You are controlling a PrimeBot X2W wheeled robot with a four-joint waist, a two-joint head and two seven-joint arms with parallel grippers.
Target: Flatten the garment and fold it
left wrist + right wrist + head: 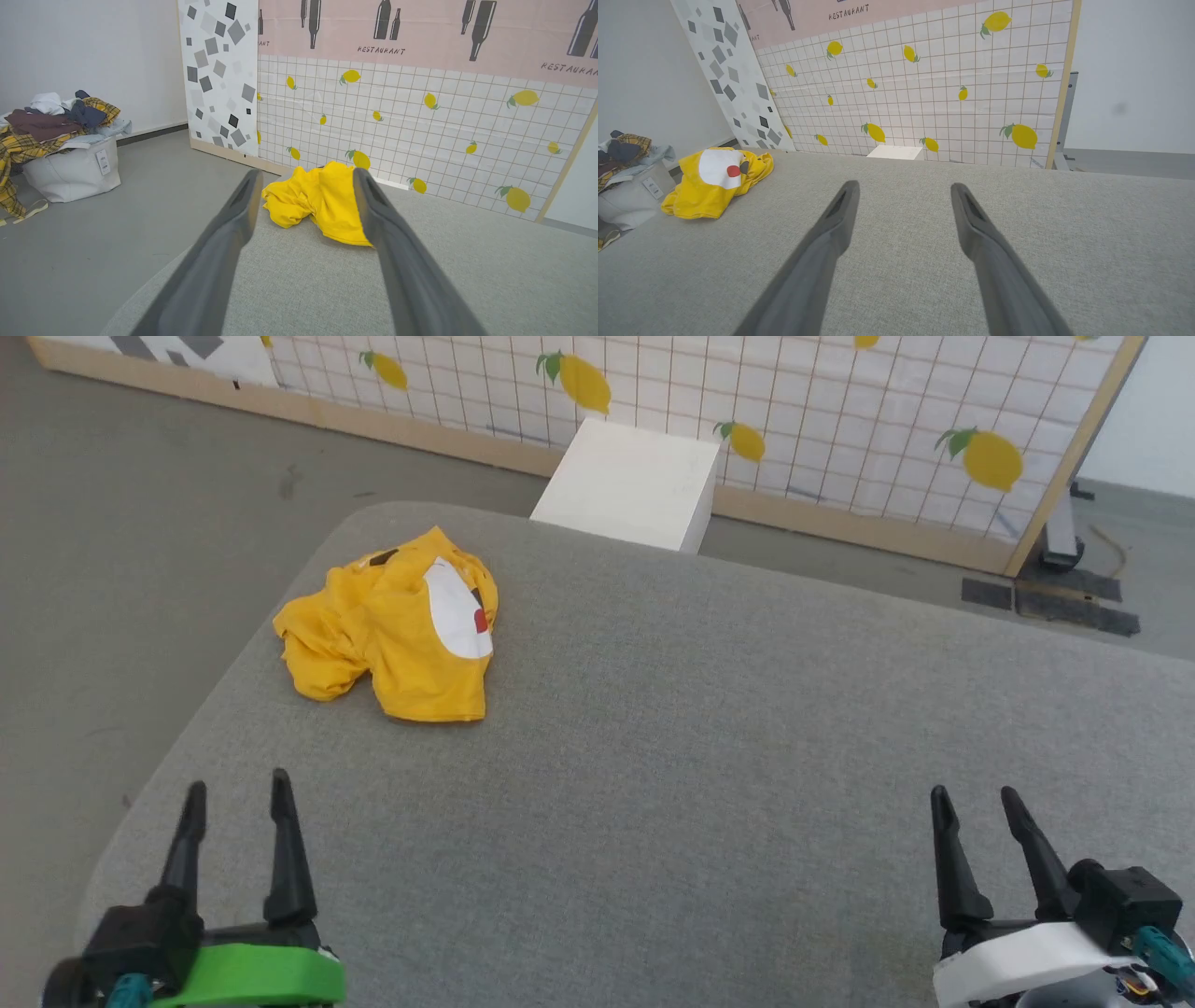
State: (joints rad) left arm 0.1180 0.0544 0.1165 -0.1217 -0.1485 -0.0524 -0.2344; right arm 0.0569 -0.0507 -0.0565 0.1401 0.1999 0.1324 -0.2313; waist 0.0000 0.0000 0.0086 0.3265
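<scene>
White box [624, 485], laundry basket [70, 173], lemon-print screen [840, 415]

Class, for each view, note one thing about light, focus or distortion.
Head view: even, soft light; only a faint shadow under the shirt. Left wrist view: the left tool looks soft-edged, the shirt beyond it sharp. Right wrist view: the right tool is soft too; a grey smudge sits on the wall at the right.
</scene>
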